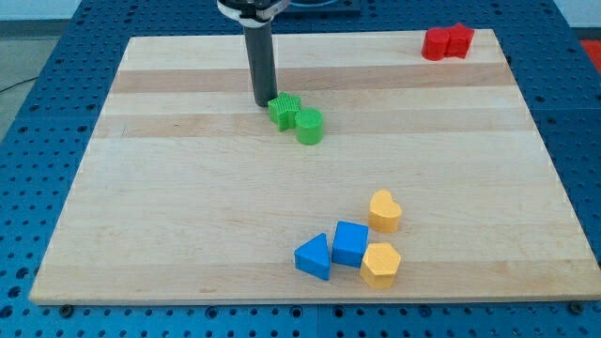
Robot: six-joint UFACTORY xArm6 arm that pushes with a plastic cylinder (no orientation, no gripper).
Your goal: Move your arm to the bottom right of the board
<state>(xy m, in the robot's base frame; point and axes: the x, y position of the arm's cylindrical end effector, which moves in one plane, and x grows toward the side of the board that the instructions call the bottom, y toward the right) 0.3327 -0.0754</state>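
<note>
My tip [263, 103], a bare rod end effector holding nothing, touches the green star-shaped block [285, 110] on the wooden surface [188, 207]. A straight run to the bottom right risks shoving it and the green cylinder block [309, 126] along.

My tip [262, 103] is the lower end of a straight dark rod that stands upright from the view's top edge down onto the pale wooden surface [188, 216]. It rests in the upper middle of that surface, well away from its bottom right corner at about four o'clock, and sits just beside the green star-shaped block [284, 110] at its ten o'clock.
</note>
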